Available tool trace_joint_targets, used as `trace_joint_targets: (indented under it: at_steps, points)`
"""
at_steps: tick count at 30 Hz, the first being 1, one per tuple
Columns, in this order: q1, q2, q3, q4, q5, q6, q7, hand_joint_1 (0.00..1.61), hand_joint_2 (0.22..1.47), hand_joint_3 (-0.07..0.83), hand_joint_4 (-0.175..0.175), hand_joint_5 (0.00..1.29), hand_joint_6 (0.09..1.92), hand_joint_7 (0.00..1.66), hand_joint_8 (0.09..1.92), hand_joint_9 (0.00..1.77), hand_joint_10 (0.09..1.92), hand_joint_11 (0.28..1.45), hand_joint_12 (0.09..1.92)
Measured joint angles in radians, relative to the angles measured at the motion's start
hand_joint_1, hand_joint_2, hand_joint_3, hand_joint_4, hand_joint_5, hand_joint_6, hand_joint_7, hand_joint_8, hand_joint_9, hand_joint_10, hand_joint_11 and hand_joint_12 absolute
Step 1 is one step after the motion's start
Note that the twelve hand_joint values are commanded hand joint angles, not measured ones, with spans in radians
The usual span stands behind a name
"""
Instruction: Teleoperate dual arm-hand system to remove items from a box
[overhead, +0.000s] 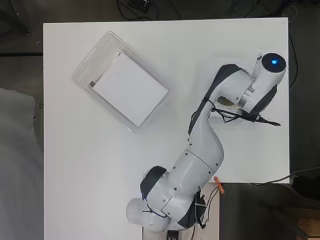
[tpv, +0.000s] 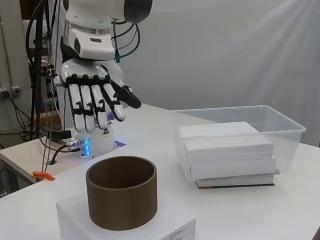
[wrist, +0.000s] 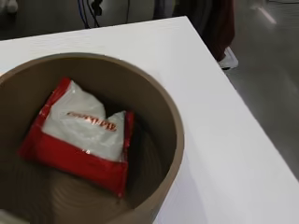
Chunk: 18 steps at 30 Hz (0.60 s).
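Red print on the packet is unreadable.

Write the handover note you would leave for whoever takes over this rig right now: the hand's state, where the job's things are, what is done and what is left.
Hand: open, fingers straight, holding nothing, raised above the table.
Brown round container: on a white block, below the hand.
Red and white packet: lying inside that container.
Clear bin: holds a stack of white boxes.
Done: nothing shows as removed.
Left: reach into the container, grasp the packet and lift it out.
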Motion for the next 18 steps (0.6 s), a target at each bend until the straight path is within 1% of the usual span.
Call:
trace_joint_targets:
  at_steps: [3,4,5,8,11,14,18]
  points:
    - [0.019,-0.103,0.013,-0.154,-0.021,0.042,-0.009,0.03,0.86,0.012,0.009,0.20,0.09,0.41,0.09,0.56,0.09,0.53,0.09]
    - [0.034,-0.171,0.022,-0.230,-0.017,0.059,-0.017,0.01,0.87,0.011,0.011,0.21,0.09,0.40,0.09,0.56,0.09,0.53,0.09]
    - [0.035,-0.227,0.042,-0.275,-0.013,0.067,-0.018,0.01,0.87,0.009,0.013,0.20,0.09,0.38,0.09,0.55,0.09,0.53,0.09]
    - [0.029,-0.396,0.150,-0.361,0.015,0.079,-0.012,0.00,0.86,-0.001,0.014,0.16,0.09,0.32,0.09,0.51,0.09,0.53,0.09]
    - [0.039,-0.542,0.294,-0.454,0.034,0.084,0.036,0.00,0.85,-0.002,0.031,0.15,0.09,0.28,0.09,0.47,0.09,0.51,0.09]
    - [0.048,-0.630,0.391,-0.486,0.064,0.058,0.054,0.00,0.86,-0.001,0.043,0.23,0.09,0.42,0.09,0.55,0.09,0.53,0.09]
    - [0.055,-0.666,0.445,-0.500,0.086,0.048,0.085,0.00,0.86,0.001,0.037,0.22,0.09,0.43,0.09,0.56,0.09,0.53,0.09]
